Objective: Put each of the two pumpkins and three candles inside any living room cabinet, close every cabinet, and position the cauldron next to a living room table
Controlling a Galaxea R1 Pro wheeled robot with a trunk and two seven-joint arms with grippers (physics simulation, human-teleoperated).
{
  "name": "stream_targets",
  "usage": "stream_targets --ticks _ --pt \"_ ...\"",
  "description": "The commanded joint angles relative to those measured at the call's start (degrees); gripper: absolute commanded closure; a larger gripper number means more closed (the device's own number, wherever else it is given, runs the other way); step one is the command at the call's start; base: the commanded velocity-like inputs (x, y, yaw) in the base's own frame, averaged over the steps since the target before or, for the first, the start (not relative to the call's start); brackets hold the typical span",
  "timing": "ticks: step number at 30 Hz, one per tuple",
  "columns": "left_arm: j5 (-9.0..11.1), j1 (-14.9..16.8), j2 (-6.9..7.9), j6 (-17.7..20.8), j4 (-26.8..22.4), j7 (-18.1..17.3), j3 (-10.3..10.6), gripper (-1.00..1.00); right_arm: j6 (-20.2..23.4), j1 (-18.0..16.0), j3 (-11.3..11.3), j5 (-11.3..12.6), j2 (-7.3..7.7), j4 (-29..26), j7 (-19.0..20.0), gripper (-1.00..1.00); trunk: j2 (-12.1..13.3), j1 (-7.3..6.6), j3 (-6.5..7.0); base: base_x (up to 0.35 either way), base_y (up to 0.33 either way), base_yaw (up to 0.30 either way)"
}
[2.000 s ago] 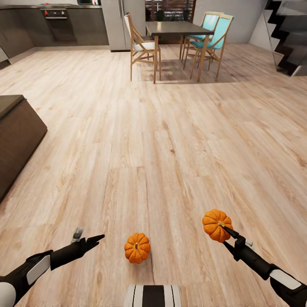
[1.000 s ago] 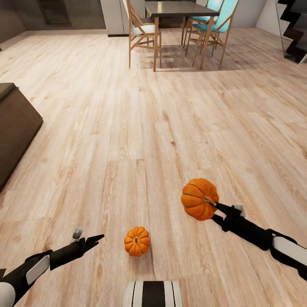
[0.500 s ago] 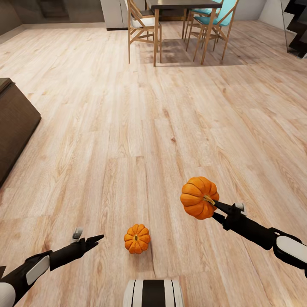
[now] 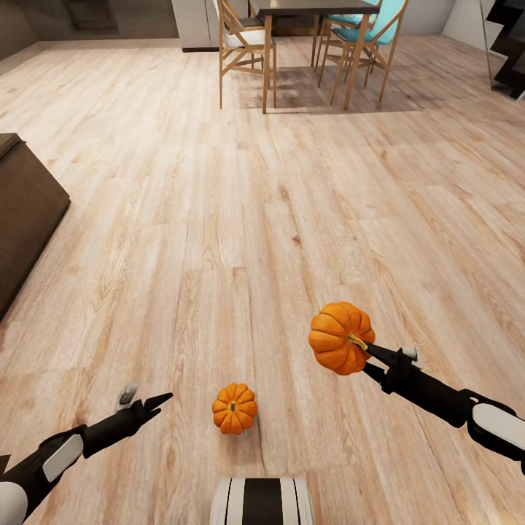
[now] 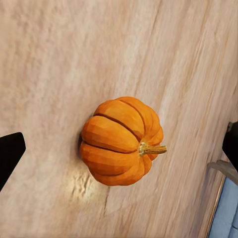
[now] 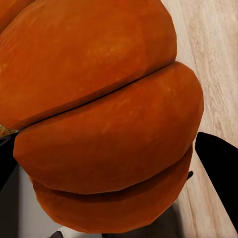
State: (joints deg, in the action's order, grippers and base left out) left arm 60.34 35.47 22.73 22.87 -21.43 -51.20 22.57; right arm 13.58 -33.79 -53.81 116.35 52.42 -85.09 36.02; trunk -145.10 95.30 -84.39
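Wood floor [image 4: 292, 219] carries pumpkin 2 [image 4: 234, 408] beside the spread-fingered left gripper [image 4: 149, 403], while the right gripper [image 4: 364, 356] grips pumpkin 1 [image 4: 337, 337]; next, left must grab it.

Both pumpkins [image 4: 234, 409] [image 4: 340, 338] are ribbed orange; the floor [image 4: 219, 219] is pale streaked wood; the cabinet [image 4: 22, 219] is dark brown.

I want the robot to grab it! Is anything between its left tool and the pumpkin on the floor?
No. In the head view, only bare wooden floor lies between the left tool and the pumpkin.
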Motion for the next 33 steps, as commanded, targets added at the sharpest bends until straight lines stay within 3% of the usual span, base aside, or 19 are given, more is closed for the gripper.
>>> stream_targets --ticks 1,6,13,19,33 --pt "0.59 0.03 0.04 0.51 -0.01 -0.05 0.29 -1.0 0.31 -0.16 -0.24 0.63 0.05 0.02 0.19 1.0 -0.02 -0.01 -0.04 0.0 0.0 0.0" --pt "0.57 0.03 -0.07 0.51 0.04 0.54 0.29 -1.0 0.31 -0.14 -0.24 0.63 0.05 0.02 0.19 1.0 -0.02 -0.01 -0.04 0.0 0.0 0.0" --pt "0.89 0.04 -0.14 0.51 -0.41 5.28 0.21 -1.0 0.31 -0.15 -0.24 0.63 0.05 0.02 0.26 1.0 -0.02 -0.01 -0.04 0.0 -0.09 0.0" --pt "0.85 0.03 -0.14 0.51 -0.45 5.64 0.26 -1.0 0.31 -0.14 -0.24 0.63 0.07 0.02 0.28 1.0 -0.02 -0.01 -0.04 0.0 -0.066 0.0" --pt "0.83 0.03 -0.06 0.51 0.01 5.76 0.29 -1.0 0.31 -0.15 -0.24 0.63 0.05 -0.32 0.28 1.0 -0.02 -0.01 -0.04 0.0 -0.222 0.0"
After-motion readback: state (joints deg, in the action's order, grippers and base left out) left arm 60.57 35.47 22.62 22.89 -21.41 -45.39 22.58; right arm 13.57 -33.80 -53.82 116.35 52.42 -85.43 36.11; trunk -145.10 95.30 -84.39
